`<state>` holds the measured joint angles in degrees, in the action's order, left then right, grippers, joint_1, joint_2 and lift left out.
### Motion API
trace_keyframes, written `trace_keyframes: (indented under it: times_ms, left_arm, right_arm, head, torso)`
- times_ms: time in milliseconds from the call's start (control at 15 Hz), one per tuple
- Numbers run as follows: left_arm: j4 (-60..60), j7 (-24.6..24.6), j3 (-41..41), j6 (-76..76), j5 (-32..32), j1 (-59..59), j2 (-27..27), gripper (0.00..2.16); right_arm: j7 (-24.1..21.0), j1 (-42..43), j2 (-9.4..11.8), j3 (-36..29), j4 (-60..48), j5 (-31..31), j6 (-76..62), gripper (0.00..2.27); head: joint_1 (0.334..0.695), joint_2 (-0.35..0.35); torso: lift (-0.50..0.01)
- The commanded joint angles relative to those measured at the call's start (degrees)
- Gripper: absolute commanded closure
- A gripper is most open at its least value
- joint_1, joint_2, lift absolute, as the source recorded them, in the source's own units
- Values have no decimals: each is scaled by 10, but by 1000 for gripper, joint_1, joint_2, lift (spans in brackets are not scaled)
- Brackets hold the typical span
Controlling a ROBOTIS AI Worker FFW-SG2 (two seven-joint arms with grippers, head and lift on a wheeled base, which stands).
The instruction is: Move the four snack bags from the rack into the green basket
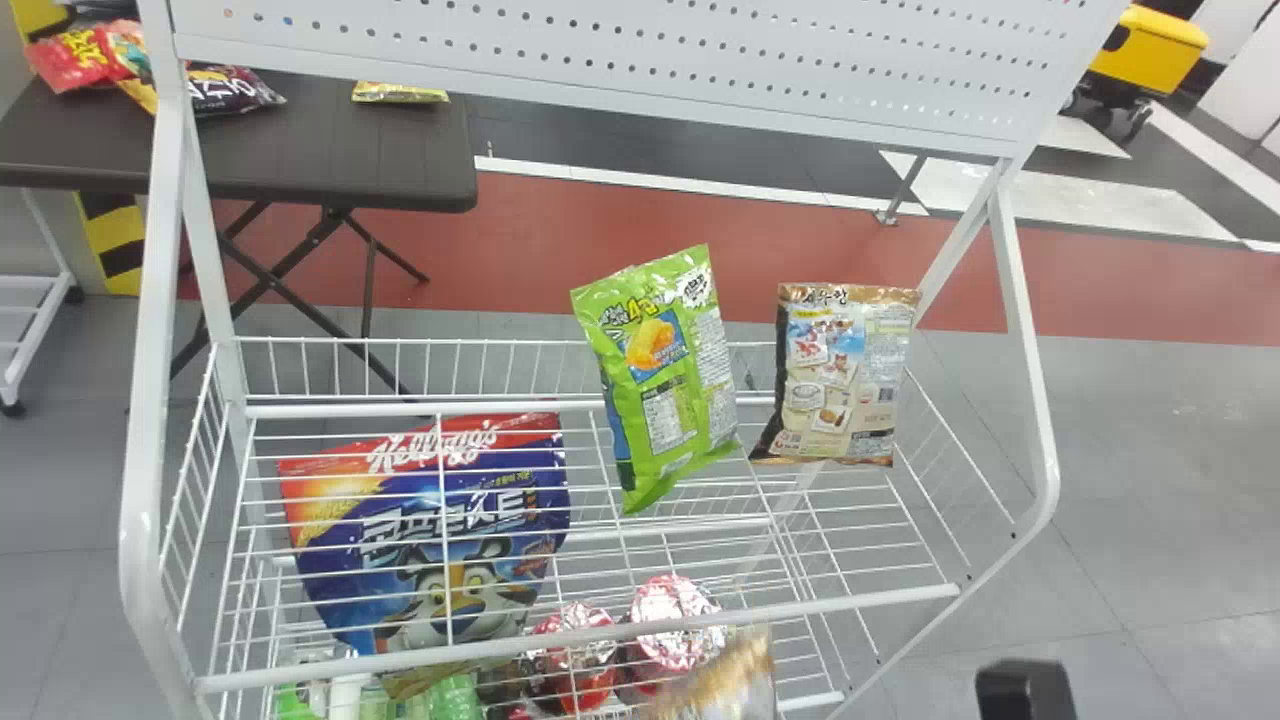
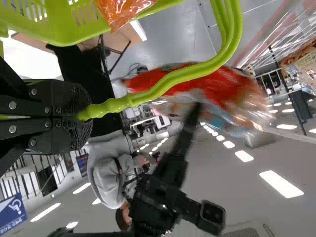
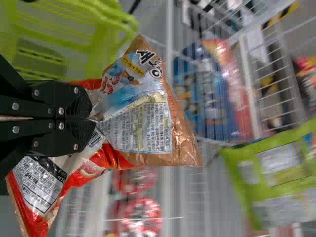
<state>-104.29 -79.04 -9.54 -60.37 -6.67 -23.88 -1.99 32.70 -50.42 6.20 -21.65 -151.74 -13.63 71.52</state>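
My right gripper [image 3: 91, 118] is pinching a crinkled, glossy red-and-brown bag [image 3: 143, 123]; its blurred end is showing at the head view's 6 o'clock. At 5 o'clock, the edge is cutting off my black right arm [image 1: 1025, 690]. My left gripper [image 2: 89, 115] is clasping the smooth, rounded handle [image 2: 113, 104] of the green basket [image 2: 54, 37], with a shiny orange bag [image 2: 126, 17] partly cut off. At the wire rack [image 1: 145, 400], a green bag [image 1: 665, 400] is sitting near centre, a brown bag [image 1: 850, 370] at 3 o'clock.
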Motion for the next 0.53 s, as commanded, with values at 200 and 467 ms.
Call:
trace_keyframes:
  times_ms: [200, 467]
  left_arm:
    - [1, 5, -12, -1, 3, 1, 1, 1507]
    - [0, 7, -31, -1, 9, 1, 1, 1507]
  right_arm:
    - [23, 0, 8, 24, 62, -5, 118, 2189]
    - [10, 19, 9, 125, 123, 17, -37, 2189]
  head:
    - [695, -350]
    - [695, -350]
  torso:
    - [0]
    - [0]
